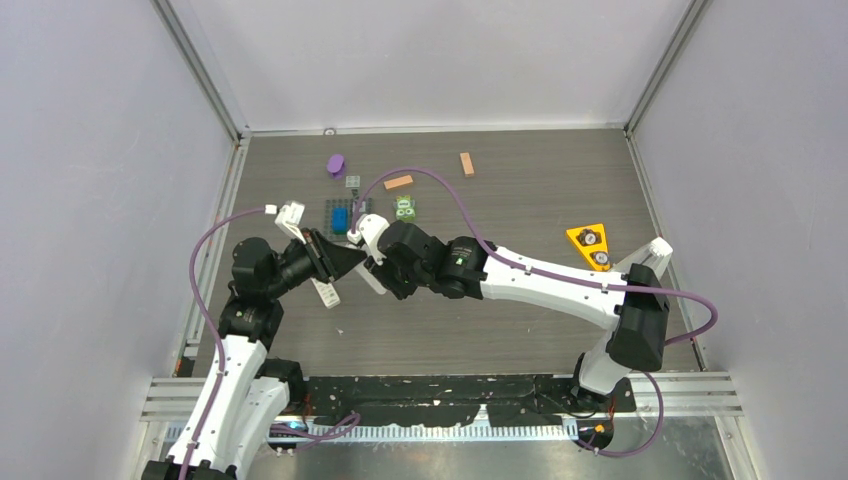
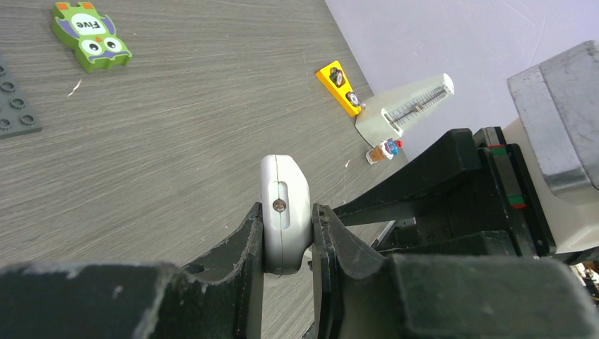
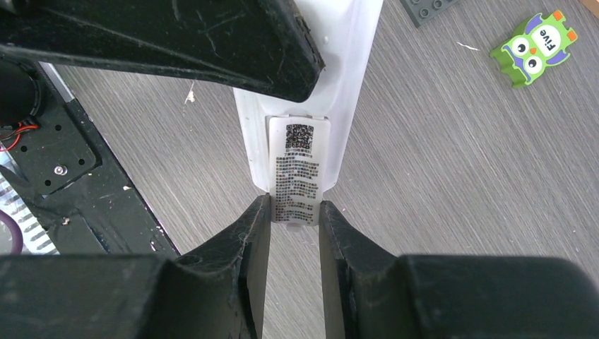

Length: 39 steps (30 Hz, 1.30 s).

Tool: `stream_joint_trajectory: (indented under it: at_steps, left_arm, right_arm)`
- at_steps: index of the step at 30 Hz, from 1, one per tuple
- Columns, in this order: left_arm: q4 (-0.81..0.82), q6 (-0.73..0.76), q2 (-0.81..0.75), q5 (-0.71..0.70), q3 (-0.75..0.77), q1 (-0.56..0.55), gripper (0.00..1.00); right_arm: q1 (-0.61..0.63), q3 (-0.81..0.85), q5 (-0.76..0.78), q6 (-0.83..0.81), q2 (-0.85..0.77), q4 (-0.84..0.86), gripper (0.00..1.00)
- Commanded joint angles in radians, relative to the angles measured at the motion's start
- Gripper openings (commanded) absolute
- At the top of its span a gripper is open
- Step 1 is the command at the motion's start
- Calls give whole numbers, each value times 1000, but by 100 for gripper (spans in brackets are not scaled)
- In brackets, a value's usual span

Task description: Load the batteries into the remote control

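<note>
Hands of both arms meet above the left-centre of the grey wood-grain worktop (image 1: 520, 200), both gripping one slim white plastic remote control (image 2: 285, 187). Your left hand (image 2: 288, 215) pinches the remote control by its broad faces near a rounded end. A slot and a small screw show there, and the fingers hide everything below them.

Your right hand (image 3: 294, 206) is clamped on the other end. Its two black fingertips press either side of a white label panel (image 3: 297, 162) printed with a square code and text too fine to read. The panel's lower edge sticks out past the curved end of the body. In the right wrist view a black finger of the left hand crosses the top and covers part of the body.

From above, the two wrists and their cameras cover most of the remote control. Only white slivers show, and you cannot tell whether it touches the worktop.

Beyond the hands lie:
- a green owl-shaped tile marked "Five" (image 1: 404, 208)
- a dark grey studded plate (image 1: 358, 212) carrying a blue block (image 1: 340, 218)
- a purple oval piece (image 1: 335, 163)
- two orange-tan rectangular blocks (image 1: 398, 182) (image 1: 467, 164)

Well to the right, a yellow triangular block (image 1: 575, 236) holds two dark round things with pale centres (image 1: 590, 238), too small to identify. In the left wrist view a tiny tan item with a purple-and-red end (image 2: 385, 150) lies past that block, too small and blurred to name.
</note>
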Motion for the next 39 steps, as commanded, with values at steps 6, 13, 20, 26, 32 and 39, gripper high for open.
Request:
stream_joint_trajectory:
  at_steps: [6, 13, 20, 26, 32, 39]
  left_arm:
    - [136, -35, -9, 100, -9, -4, 0]
    - [146, -52, -7, 123, -16, -4, 0]
    - [144, -136, -3, 148, -24, -4, 0]
    - [228, -307, -19, 165, -68, -4, 0]
    - [399, -483, -15, 185, -133, -3, 0]
    - [492, -587, 8, 164, -146, -2, 0]
  right_arm:
    - [5, 57, -11, -5, 7, 18, 20]
    - [4, 71, 1, 1, 9, 18, 20]
    - [-3, 89, -3, 23, 15, 5, 21]
    - [-17, 157, -42, 33, 38, -91, 25]
    - [-25, 205, -71, 46, 52, -177, 34]
    - [-30, 249, -50, 66, 46, -225, 50]
